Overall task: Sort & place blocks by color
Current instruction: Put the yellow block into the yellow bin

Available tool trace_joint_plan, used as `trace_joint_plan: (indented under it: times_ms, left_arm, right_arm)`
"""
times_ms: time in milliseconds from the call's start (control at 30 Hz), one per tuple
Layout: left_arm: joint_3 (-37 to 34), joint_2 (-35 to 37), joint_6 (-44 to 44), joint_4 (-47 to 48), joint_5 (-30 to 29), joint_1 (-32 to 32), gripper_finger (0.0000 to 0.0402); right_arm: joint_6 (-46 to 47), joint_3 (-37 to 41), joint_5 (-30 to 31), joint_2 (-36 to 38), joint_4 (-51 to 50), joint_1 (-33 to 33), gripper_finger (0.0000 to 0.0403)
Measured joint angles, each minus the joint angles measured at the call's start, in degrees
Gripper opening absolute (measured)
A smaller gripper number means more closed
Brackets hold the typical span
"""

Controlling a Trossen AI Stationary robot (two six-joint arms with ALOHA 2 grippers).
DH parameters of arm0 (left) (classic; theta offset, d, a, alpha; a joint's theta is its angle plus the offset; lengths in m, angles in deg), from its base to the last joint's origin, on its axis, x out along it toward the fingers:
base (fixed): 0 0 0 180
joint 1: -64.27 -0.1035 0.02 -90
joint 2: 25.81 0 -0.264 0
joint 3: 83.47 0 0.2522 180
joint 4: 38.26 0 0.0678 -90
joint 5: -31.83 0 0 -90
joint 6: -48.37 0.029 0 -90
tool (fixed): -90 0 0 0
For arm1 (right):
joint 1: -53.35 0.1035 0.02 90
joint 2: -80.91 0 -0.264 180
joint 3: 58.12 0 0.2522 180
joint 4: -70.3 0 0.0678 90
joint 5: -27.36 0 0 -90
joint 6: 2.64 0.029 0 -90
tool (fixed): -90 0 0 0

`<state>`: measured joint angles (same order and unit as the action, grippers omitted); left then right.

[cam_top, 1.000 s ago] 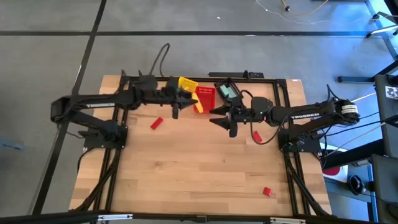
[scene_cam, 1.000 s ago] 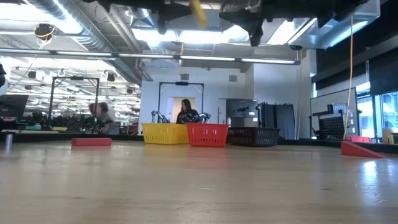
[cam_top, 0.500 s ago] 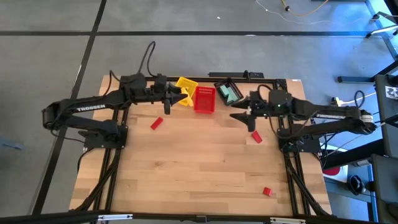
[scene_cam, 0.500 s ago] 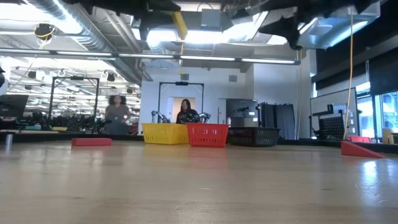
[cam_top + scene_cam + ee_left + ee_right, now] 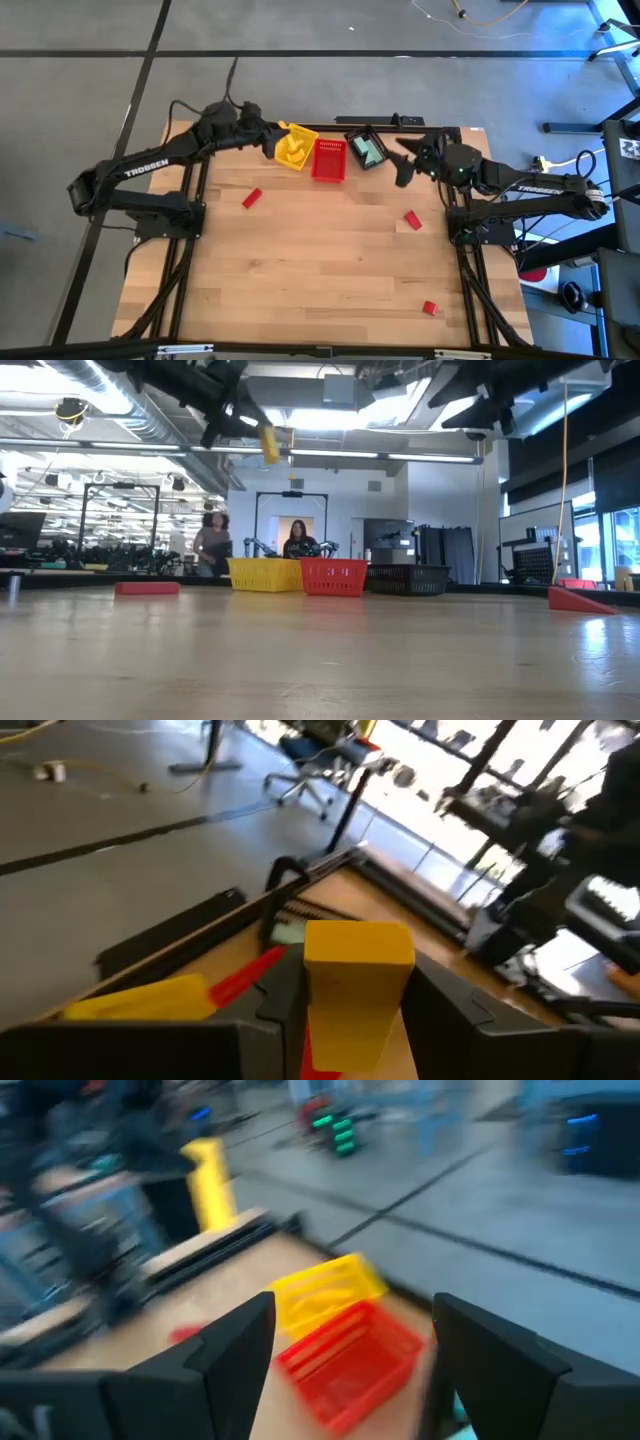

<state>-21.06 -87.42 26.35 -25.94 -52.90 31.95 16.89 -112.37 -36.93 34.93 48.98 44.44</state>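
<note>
While left gripper (image 5: 355, 1020) clamps yellow block (image 5: 357, 982), right gripper (image 5: 345, 1370) agape: wooden table (image 5: 320, 270), bright workshop

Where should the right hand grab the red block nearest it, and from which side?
Take the red block across its short sides, coming straight down from above. It lies flat on the table, slightly diagonal, with bare wood all round, so a top approach looks unobstructed. The right hand, open, would likely need its wrist turned to match the diagonal.
</note>
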Motion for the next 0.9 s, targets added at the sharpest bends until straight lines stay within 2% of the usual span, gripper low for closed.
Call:
trace_joint_plan:
  times_ms: [100, 300, 467, 533, 633, 767, 900]
  left_arm:
    - [0.97, 0.02, 2.64, 4.33, 0.25, -3.68, 0.0116]
    - [1.04, -0.48, 1.92, 9.99, 0.18, -7.06, 0.0116]
    - [1.05, -3.81, -1.73, 9.17, -1.22, -6.81, 0.0116]
    - [1.20, -6.71, -1.71, 7.03, -3.27, -6.53, 0.0116]
    - [3.29, -12.71, -0.54, 7.25, -5.16, -7.02, 0.0116]
    - [9.92, -21.88, 3.08, 9.73, -5.91, -7.21, 0.0116]
    - [16.93, -30.87, 5.93, 14.10, -10.31, -6.73, 0.0116]
  right_arm:
    - [1.20, 0.00, 5.34, 0.00, -0.02, 0.00, 0.0271]
    - [-0.08, 0.00, 7.01, -0.12, -2.75, 0.00, 0.0271]
    - [-0.30, 0.10, 17.36, -1.30, -5.66, 0.00, 0.0271]
    - [-0.22, 0.57, 19.61, -1.81, -5.59, 0.00, 0.0271]
    - [-0.32, 0.62, 19.72, -2.85, -6.04, 0.00, 0.0271]
    - [3.00, 0.63, 19.04, -4.04, -6.82, 0.00, 0.0271]
    - [5.69, 0.63, 18.62, -5.43, -7.55, 0.00, 0.0271]
